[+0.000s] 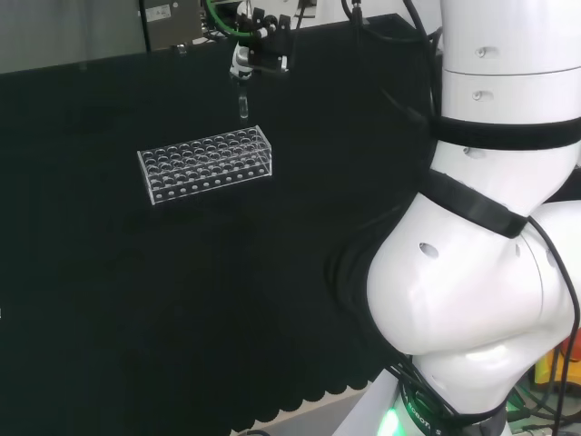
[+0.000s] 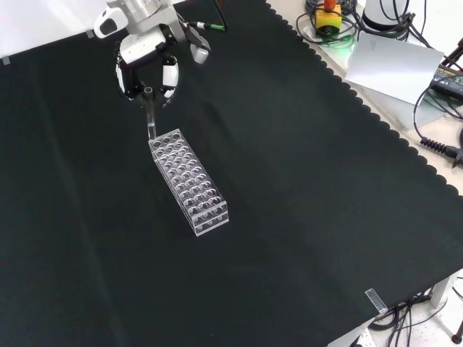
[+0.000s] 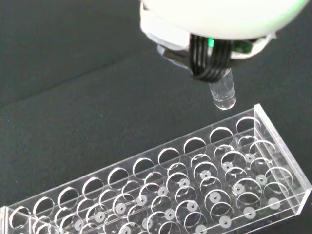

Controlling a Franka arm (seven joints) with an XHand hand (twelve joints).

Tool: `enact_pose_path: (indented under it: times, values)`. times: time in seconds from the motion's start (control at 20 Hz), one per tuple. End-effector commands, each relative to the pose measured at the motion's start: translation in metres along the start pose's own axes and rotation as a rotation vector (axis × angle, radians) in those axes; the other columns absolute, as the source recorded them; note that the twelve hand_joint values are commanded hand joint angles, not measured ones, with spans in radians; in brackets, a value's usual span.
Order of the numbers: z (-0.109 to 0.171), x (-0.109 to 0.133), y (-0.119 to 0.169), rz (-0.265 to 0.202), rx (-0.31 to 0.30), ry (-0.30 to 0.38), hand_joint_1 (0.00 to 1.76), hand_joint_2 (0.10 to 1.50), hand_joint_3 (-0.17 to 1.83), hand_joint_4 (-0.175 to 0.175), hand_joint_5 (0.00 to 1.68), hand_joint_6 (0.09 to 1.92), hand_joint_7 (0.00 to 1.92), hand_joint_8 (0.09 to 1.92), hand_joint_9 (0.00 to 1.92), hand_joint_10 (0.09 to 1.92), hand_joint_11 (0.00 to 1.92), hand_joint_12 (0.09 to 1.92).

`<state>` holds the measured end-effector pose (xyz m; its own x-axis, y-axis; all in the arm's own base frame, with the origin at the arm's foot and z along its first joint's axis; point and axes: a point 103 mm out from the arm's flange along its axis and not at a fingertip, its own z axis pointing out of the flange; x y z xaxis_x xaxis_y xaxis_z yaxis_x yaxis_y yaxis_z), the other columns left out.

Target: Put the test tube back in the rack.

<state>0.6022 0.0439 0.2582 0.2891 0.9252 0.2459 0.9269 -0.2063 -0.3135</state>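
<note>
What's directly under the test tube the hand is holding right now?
The test tube hangs from the hand just above the end of the clear rack; the holes look empty. Its upper part is hidden by the fingers.

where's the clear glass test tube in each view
Head view: clear glass test tube hangs upper centre, above the rack's far right corner.
Front view: tube upper left, at the rack's top end.
Wrist view: tube tip under the hand.
Shared landmark: clear plastic rack.

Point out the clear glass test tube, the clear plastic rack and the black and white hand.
clear glass test tube (image 3: pixel 223 95), wrist view, rounded bottom end
clear plastic rack (image 2: pixel 189 181), front view, top plate
black and white hand (image 2: pixel 148 54), front view, palm
</note>
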Motion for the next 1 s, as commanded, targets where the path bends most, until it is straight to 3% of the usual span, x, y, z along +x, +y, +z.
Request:
enact_pose_path:
  times: [0.05,1.0]
  values:
    - [0.009,0.001,0.002,-0.005,0.019,-0.020,1.43,0.59,0.70,-0.175,1.31,0.57,1.42,0.56,1.30,0.58,0.85,1.23]
    - [0.031,0.000,0.006,0.012,0.063,0.001,1.43,0.58,0.71,-0.175,1.31,0.57,1.42,0.57,1.30,0.57,0.85,1.23]
